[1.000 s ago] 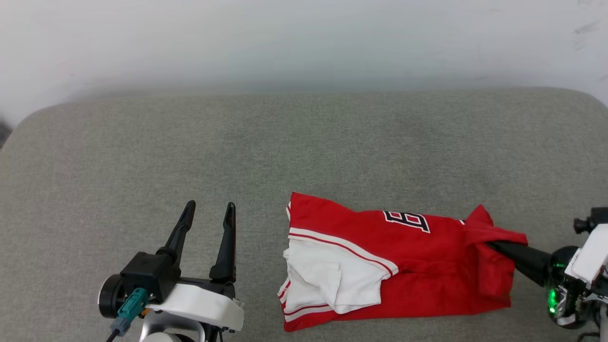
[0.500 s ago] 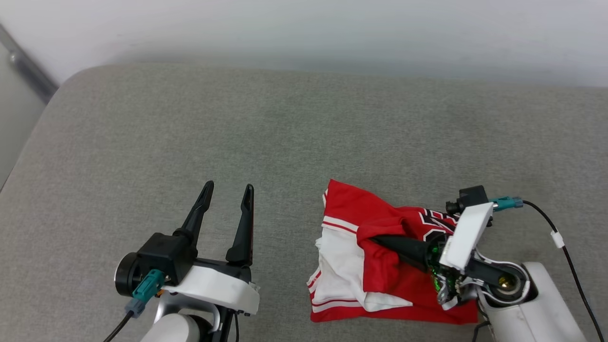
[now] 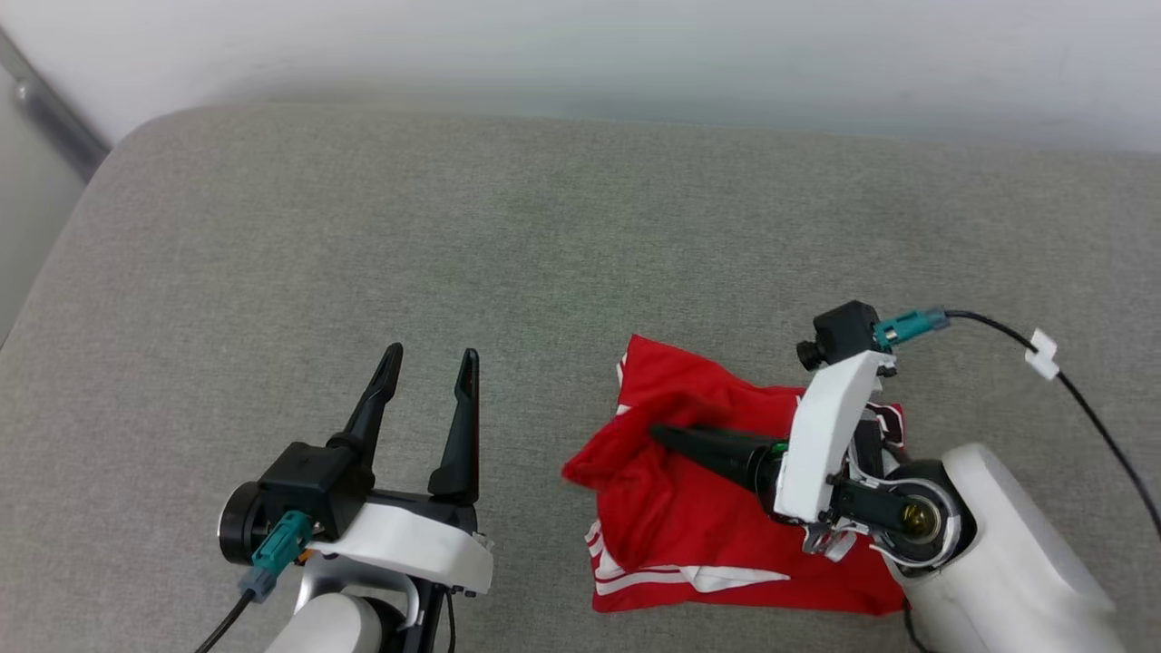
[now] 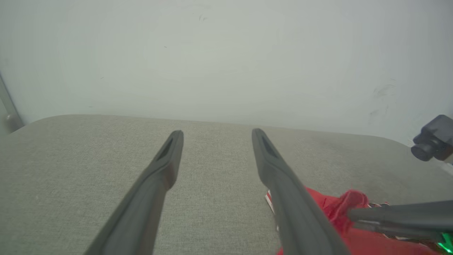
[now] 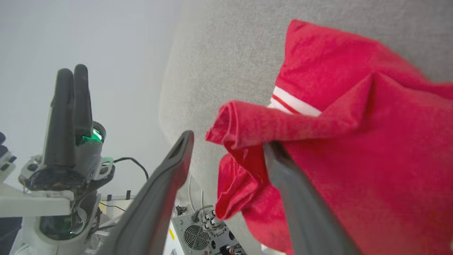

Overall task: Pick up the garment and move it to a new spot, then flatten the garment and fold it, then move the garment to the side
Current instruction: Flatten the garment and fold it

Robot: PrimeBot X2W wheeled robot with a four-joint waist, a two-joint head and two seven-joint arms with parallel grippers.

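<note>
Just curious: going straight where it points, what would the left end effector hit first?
Likely nothing nearby: the left end effector points across the grey cushion toward the white wall; the garment lies to its right.

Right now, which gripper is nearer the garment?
Right. The right gripper is over the garment, red cloth draped over one finger; the left gripper is apart, off its left side.

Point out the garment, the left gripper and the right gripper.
garment (image 3: 671, 508): head view, red folded-over body.
left gripper (image 3: 431, 354): head view, midway between fingertips.
right gripper (image 5: 228, 140): right wrist view, midway between fingertips.
</note>
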